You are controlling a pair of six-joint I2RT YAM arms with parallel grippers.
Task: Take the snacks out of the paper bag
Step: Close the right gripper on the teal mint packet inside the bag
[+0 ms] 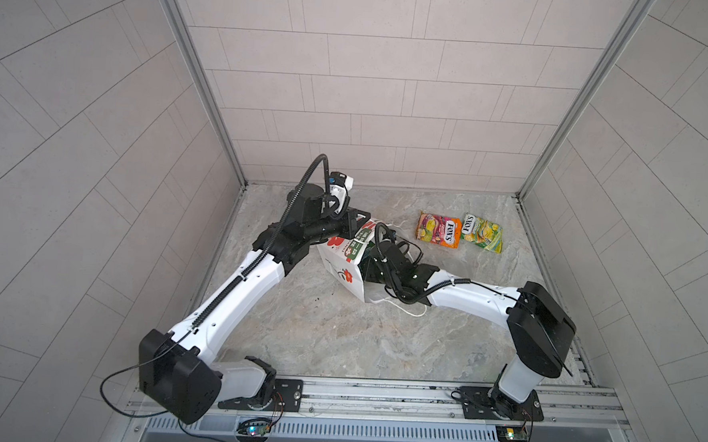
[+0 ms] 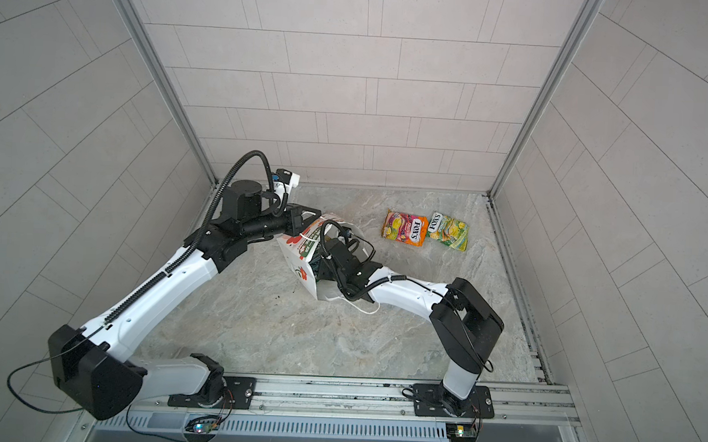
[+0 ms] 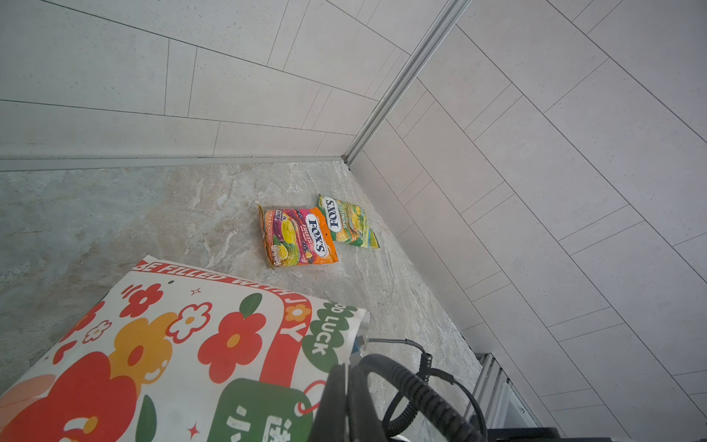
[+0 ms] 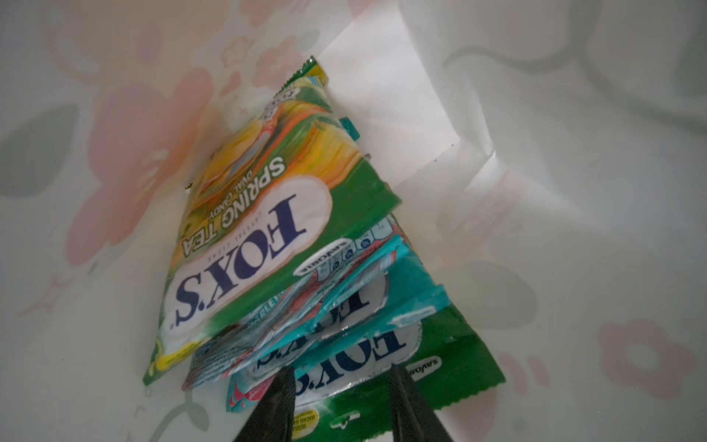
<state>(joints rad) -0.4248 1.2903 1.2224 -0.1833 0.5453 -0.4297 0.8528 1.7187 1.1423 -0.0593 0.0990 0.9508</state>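
Observation:
The white paper bag with red flowers lies tipped on the table, its mouth toward the right arm. My left gripper is shut on the paper bag's rim. The right arm reaches in, so both top views hide its fingers. Inside, my right gripper stands open, its tips over the near ends of a teal snack and a green one. A green-yellow snack lies on top of them. An orange-pink snack and a green-yellow snack lie outside, at the back right.
Tiled walls close in the marble-patterned table on three sides, and an aluminium rail with both arm bases runs along the front. A white cord handle trails from the bag's mouth under the right forearm.

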